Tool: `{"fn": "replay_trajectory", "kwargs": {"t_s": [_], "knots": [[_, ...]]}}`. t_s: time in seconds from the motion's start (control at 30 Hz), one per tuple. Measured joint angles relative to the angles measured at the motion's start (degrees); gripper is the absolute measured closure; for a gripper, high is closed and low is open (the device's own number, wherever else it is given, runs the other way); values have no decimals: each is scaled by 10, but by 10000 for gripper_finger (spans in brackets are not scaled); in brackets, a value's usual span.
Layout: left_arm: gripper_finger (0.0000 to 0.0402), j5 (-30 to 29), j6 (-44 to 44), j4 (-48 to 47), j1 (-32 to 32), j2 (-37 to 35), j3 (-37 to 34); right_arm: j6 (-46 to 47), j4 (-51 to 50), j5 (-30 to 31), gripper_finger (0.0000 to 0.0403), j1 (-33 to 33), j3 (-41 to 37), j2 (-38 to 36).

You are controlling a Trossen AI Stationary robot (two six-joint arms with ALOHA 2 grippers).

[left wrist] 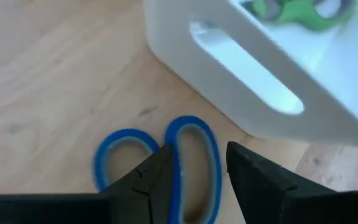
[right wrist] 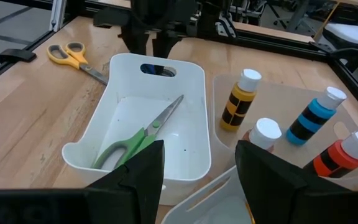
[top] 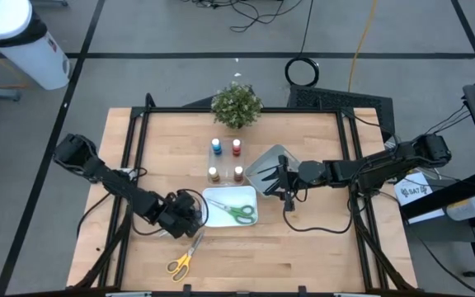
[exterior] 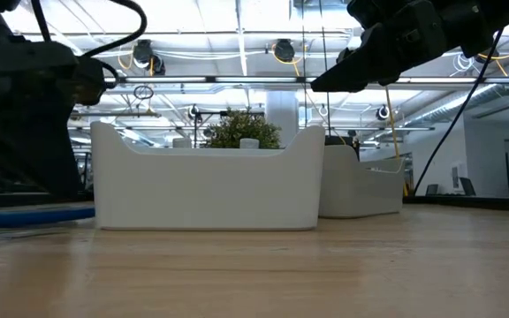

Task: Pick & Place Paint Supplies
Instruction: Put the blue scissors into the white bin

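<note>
At the far left of the high view, the left arm is reaching from the upper left of the table (top: 320, 247) down toward its centre, and the left gripper (top: 195, 216) is sitting low at the left end of the white tray (top: 218, 195). In the left wrist view its fingers (left wrist: 157, 177) are straddling one loop of the blue-handled scissors (left wrist: 188, 165), which are lying flat on the wood just beside the tray's handle wall; the jaws are standing at a narrow gap around the loop, and whether they are actually pinching it cannot be told. Below that gripper, near the lower edge, the yellow-handled scissors (top: 184, 257) are lying on bare table. In the middle, the green-handled scissors (top: 239, 212) are resting inside the white tray. Above the tray, four paint bottles are standing in a clear tray: blue (top: 216, 147), red (top: 237, 148), yellow-brown (top: 213, 174) and a reddish one (top: 238, 173). A potted plant (top: 236, 106) is sitting at the upper centre. To the right, the right gripper (top: 280, 178) is hovering over a grey tray (top: 262, 162), its jaws partly apart and holding nothing.
</note>
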Motion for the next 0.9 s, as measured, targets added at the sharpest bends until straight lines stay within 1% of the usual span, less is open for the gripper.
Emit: {"fn": "replay_trajectory", "kwargs": {"t_s": [0.1,0.33,0.53,0.63,0.8,0.9], "knots": [[240,12,15,10,0,17,0,0,0,-1,216,0,0,0],[241,22,15,11,0,37,2,0,0,-2,216,0,0,0],[241,51,17,-10,0,61,3,0,0,-2,216,0,0,0],[241,45,3,-21,0,78,5,0,0,-2,216,0,0,0],[241,39,2,-12,-1,80,4,0,0,-2,216,0,0,0],[243,60,27,11,-1,79,2,0,0,-2,216,0,0,0]]}}
